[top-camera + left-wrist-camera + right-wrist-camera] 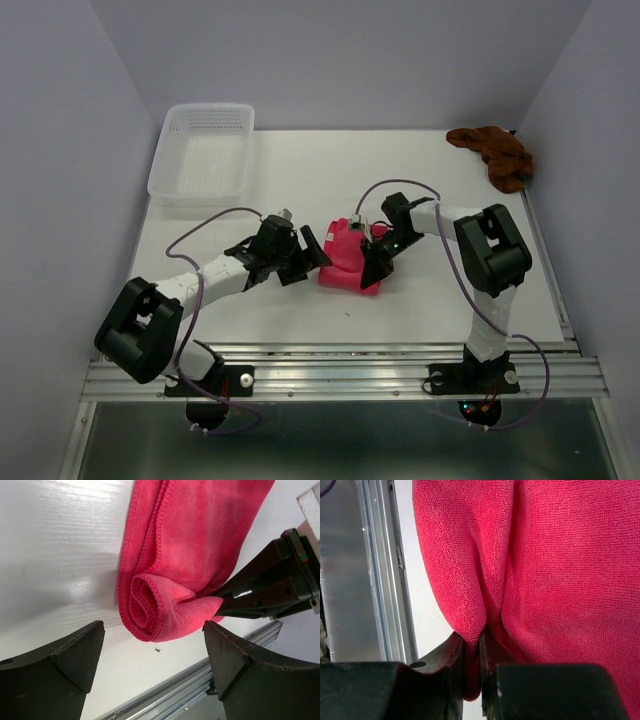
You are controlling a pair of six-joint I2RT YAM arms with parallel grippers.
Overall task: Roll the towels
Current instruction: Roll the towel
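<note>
Lying near the middle of the table (420,190), the pink towel (345,268) is folded into a long strip, with its near end curled over into a loose roll of about 1 turn. The right tool (472,652) has its 2 fingers pressed together on a fold of the pink cloth at that end, pinching it tight. In the left wrist view its dark tips reach into the roll from the side. The left tool (152,630) stands spread wide, its 2 fingers on either side of the rolled end and apart from the cloth. Seen from above, the 2 tools face each other across the towel, the left one just beside its left edge and the right one at its near right corner. The brown towel (497,155) lies crumpled at the far right corner of the table, well apart from both arms. A white perforated basket (200,192) sits at the far left corner. A metal rail (340,375) runs along the near edge.
</note>
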